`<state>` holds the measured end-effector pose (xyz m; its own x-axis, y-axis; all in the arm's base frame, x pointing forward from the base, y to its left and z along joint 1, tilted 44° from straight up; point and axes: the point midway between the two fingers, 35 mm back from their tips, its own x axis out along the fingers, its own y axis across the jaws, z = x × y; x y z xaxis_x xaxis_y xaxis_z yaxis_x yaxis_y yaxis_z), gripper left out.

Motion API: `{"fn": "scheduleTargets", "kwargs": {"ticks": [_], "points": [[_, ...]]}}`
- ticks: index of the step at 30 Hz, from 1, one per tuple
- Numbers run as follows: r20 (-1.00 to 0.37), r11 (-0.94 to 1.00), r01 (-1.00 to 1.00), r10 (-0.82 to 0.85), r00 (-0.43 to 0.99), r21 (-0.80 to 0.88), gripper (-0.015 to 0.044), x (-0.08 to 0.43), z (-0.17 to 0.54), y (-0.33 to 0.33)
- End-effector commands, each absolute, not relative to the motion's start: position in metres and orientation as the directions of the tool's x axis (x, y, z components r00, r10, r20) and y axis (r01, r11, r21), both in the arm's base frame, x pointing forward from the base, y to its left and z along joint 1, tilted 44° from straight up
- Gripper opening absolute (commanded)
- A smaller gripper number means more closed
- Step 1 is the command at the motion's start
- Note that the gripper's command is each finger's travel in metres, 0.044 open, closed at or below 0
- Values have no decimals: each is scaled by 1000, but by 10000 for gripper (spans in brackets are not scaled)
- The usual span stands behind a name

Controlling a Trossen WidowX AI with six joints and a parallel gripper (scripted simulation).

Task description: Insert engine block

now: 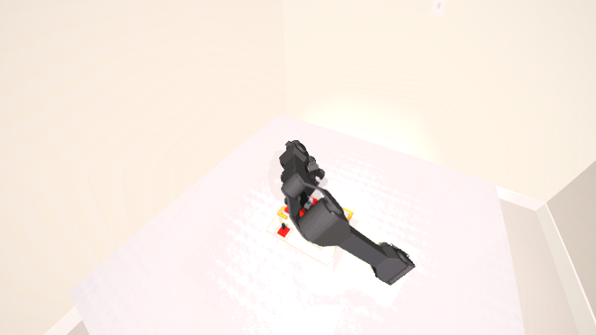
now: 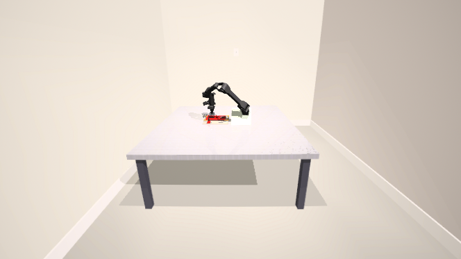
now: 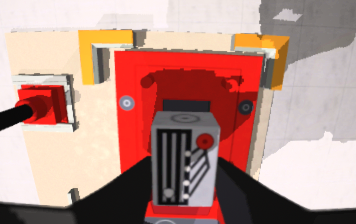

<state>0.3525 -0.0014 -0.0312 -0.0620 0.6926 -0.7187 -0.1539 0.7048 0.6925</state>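
Note:
The grey engine block [image 3: 185,160] is held upright between the two dark fingers in the wrist view. My gripper [image 3: 183,163] [image 2: 212,113] is shut on it, above the red car body [image 3: 132,130] [image 2: 218,118]. The block's striped face, with a red dot, is toward the wrist camera. The opening [image 3: 186,105] shows as a dark rectangle just beyond the block's top; the block covers its near part. The rib cannot be made out. How far the block's bottom is from the body cannot be told. The arm hides most of the body in the top view.
A beige board [image 3: 90,155] lies under the car body. Yellow corner brackets [image 3: 107,37] [image 3: 280,65] stand at the body's far corners. A red block [image 3: 37,105] [image 1: 283,231] with a black lever sits in a grey frame at the board's left.

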Motion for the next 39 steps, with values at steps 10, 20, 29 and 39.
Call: {"fn": "scheduleTargets", "kwargs": {"ticks": [10,20,29,39], "points": [[-720,709,-131,691,-64,693,159,352,-33,-2],[-720,710,-127,691,-64,693,159,352,-34,-2],[-720,710,-127,691,-64,693,159,352,-34,-2],[-720,706,-153,691,-64,691,159,352,-35,-2]]}}
